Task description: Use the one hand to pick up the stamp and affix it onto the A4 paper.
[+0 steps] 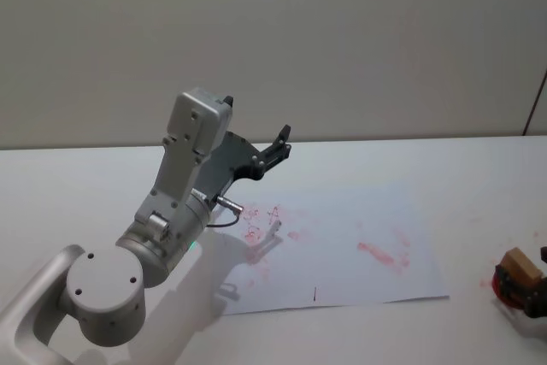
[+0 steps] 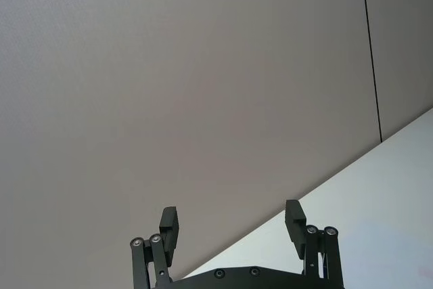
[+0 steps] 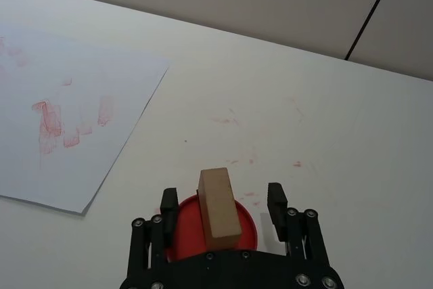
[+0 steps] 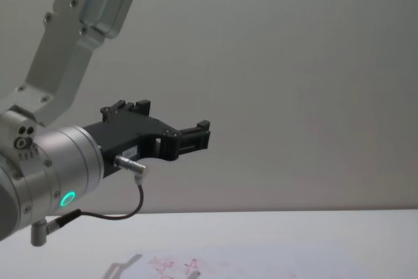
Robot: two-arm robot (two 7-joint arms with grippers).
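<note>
The stamp (image 3: 219,208), a small brown block, stands upright on a round red ink pad (image 3: 181,227) on the white table, right of the A4 paper (image 3: 67,99). My right gripper (image 3: 221,197) is open and straddles the stamp, with a gap on each side between block and fingers. In the head view the stamp (image 1: 521,264) and right gripper (image 1: 523,278) sit at the lower right edge, past the corner of the paper (image 1: 342,245), which bears faint red marks. My left gripper (image 1: 280,138) is open, raised above the table's far side and facing the wall.
The left arm's large grey joints (image 1: 128,262) rise over the near left of the table and overhang the paper's left edge. Red ink smudges (image 3: 230,121) dot the tabletop beyond the pad. A plain wall (image 2: 203,65) stands behind the table.
</note>
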